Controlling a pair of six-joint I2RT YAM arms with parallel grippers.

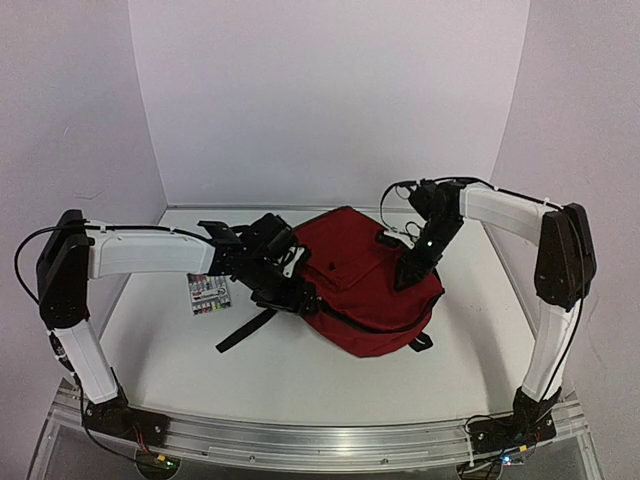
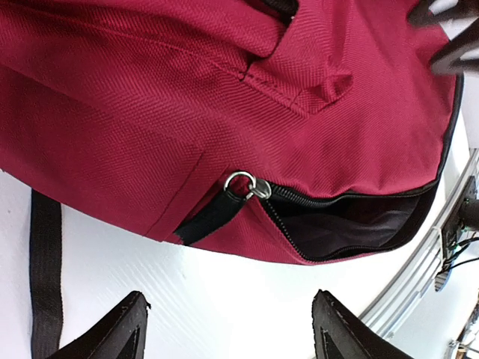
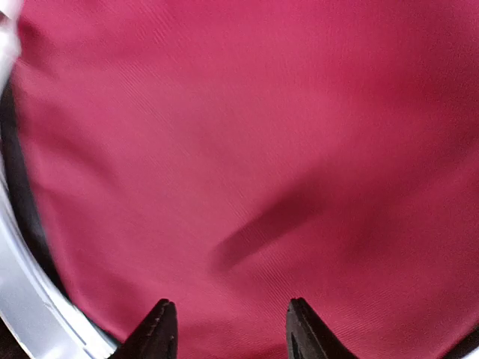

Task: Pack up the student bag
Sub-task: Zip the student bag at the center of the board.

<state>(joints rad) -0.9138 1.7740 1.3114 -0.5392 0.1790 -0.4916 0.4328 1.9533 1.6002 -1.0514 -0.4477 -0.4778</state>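
Left of the backpack (image 1: pixel 370 285), a small colourful pack (image 1: pixel 208 294) peeks from under the left arm (image 1: pixel 140 250), apparently coloured markers. Backpack's zip gap (image 2: pixel 352 228) shows only darkness, and its fabric blurs up close.

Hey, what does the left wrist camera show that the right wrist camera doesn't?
Only the left wrist view shows the zipper pull, the partly open zip gap with dark lining inside, and a black strap lying on the table. Only the right wrist view shows a dark shadow streak across plain fabric. Both show the red cloth of the student bag.
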